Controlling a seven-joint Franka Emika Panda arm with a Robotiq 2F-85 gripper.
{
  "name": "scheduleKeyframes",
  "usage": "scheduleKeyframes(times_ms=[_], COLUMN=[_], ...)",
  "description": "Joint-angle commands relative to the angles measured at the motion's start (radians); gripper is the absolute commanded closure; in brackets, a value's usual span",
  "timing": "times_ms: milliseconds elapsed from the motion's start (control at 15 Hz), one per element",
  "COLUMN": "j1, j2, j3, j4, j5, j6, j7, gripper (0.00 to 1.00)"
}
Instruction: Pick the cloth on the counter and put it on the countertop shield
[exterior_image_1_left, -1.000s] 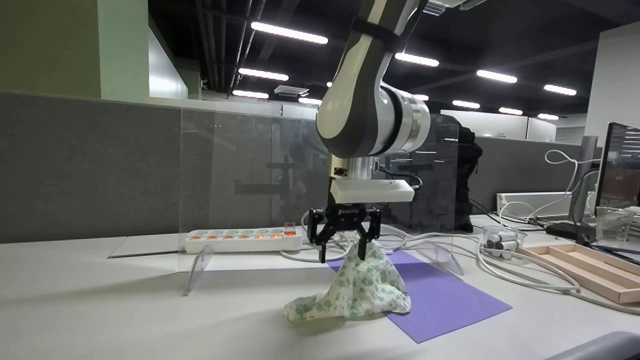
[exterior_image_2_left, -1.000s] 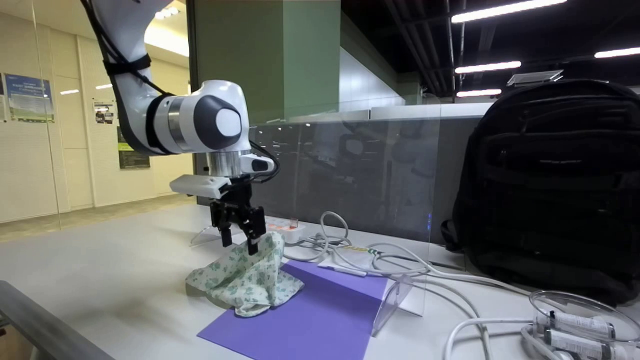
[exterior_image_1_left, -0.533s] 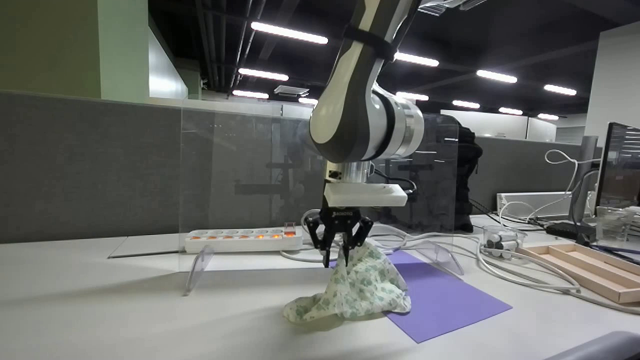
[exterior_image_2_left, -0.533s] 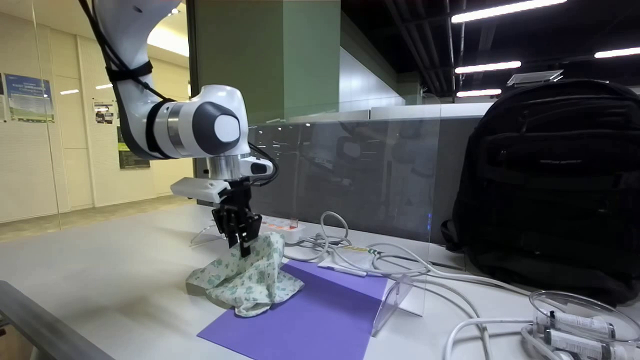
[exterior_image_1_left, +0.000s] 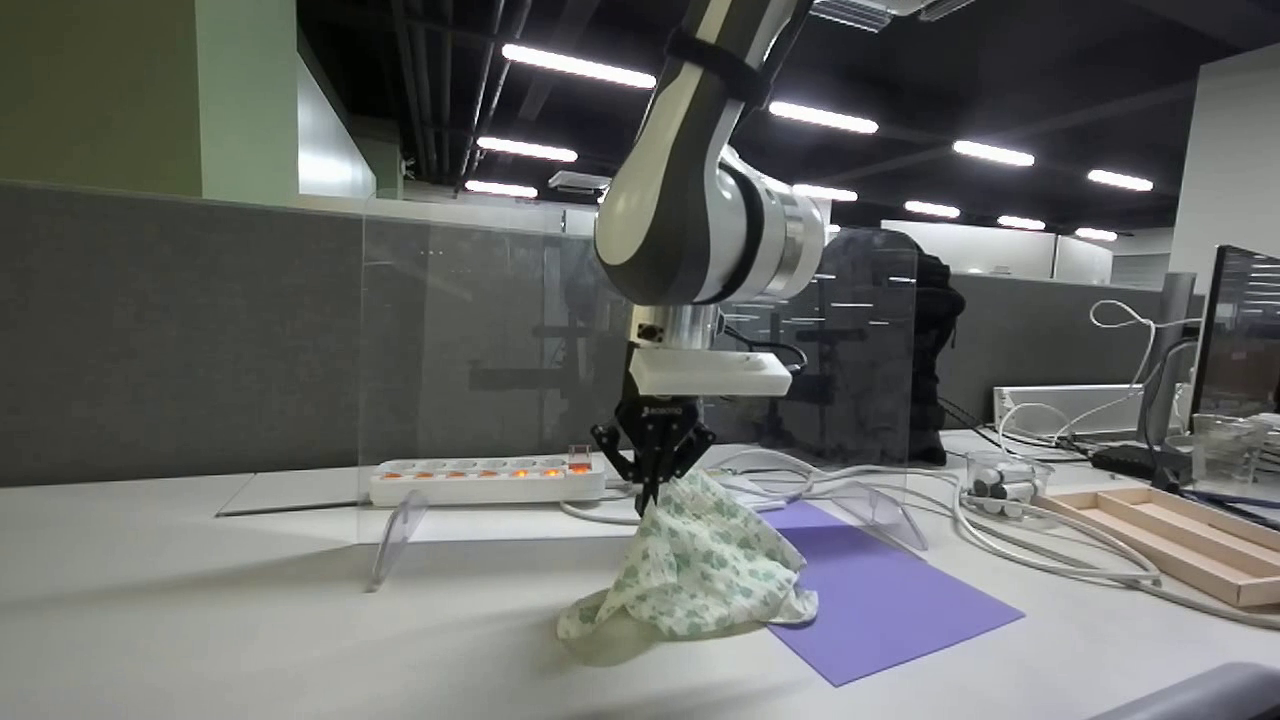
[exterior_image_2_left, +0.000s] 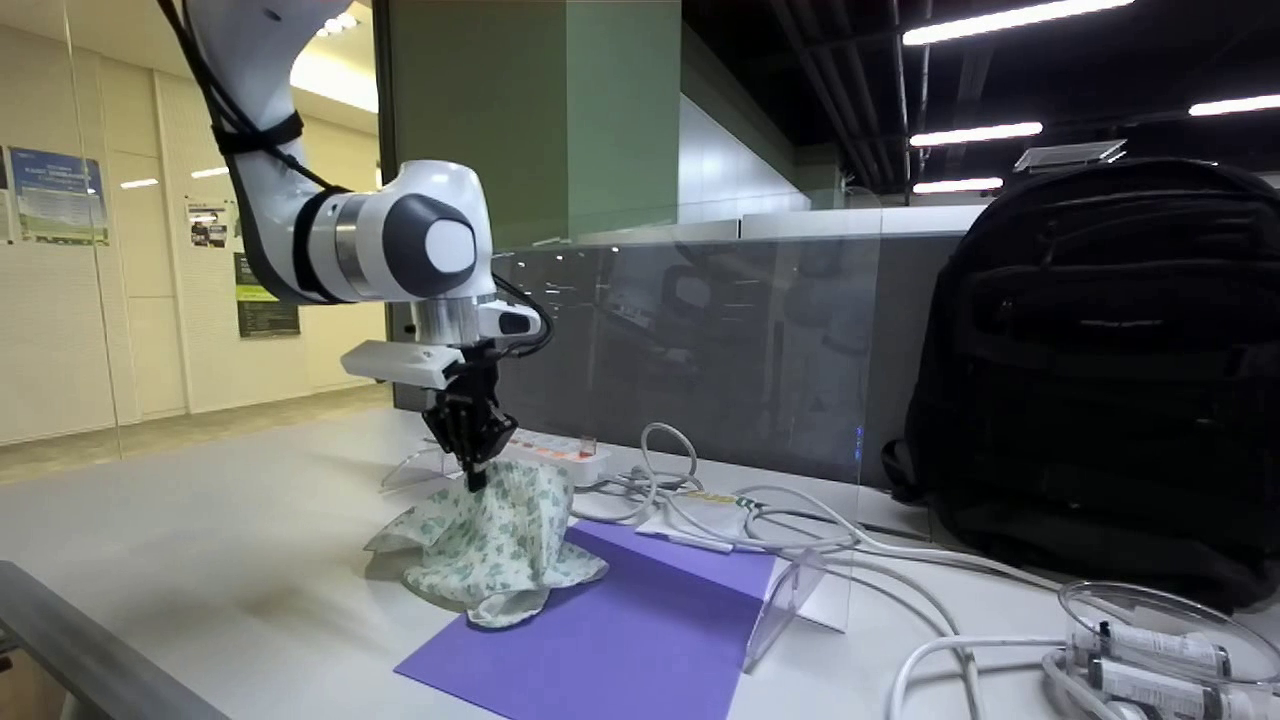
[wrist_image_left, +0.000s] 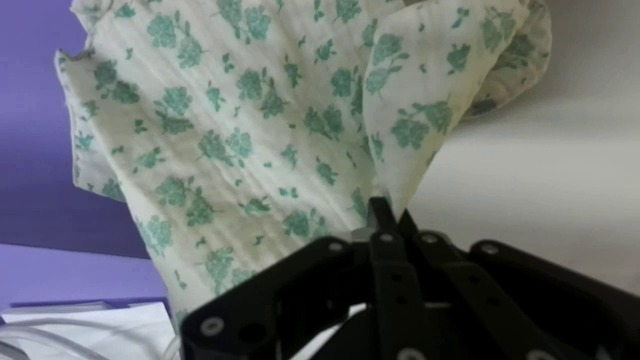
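The cloth (exterior_image_1_left: 715, 570) is pinched between the closed fingers (wrist_image_left: 382, 215) of the gripper (exterior_image_1_left: 648, 501), its lower folds spread over the counter (exterior_image_1_left: 300, 630) and the purple mat (exterior_image_1_left: 900, 605), whose left edge is partly hidden. The far, clear shield (exterior_image_1_left: 455, 350) is partly blocked by the arm (exterior_image_1_left: 680, 220).

In an exterior view, the white table (exterior_image_1_left: 210, 620) spreads over the bottom. On it are a purple sheet (exterior_image_1_left: 890, 610), right of middle, a power strip (exterior_image_1_left: 485, 490), left, and a wooden tray (exterior_image_1_left: 1180, 540), far right.
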Motion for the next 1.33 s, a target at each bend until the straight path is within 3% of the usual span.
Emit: scheduleKeyframes(times_ms=[0, 533, 733, 867, 933, 1267], j1=[0.013, 0.028, 0.022, 0.013, 0.006, 0.005], j2=[-0.078, -0.298, -0.374, -0.419, -0.378, -0.406], j3=[0.008, 0.040, 0.066, 0.084, 0.084, 0.095], j4=[0.046, 0.157, 0.173, 0.157, 0.165, 0.162], j5=[0.006, -0.060, -0.100, -0.044, -0.059, -0.066], j6=[-0.123, -0.388, -0.423, -0.407, -0.390, -0.392], j7=[-0.026, 0.020, 0.033, -0.014, -0.013, -0.001], gripper=[1.00, 1.00, 1.00, 1.00, 0.99, 1.00])
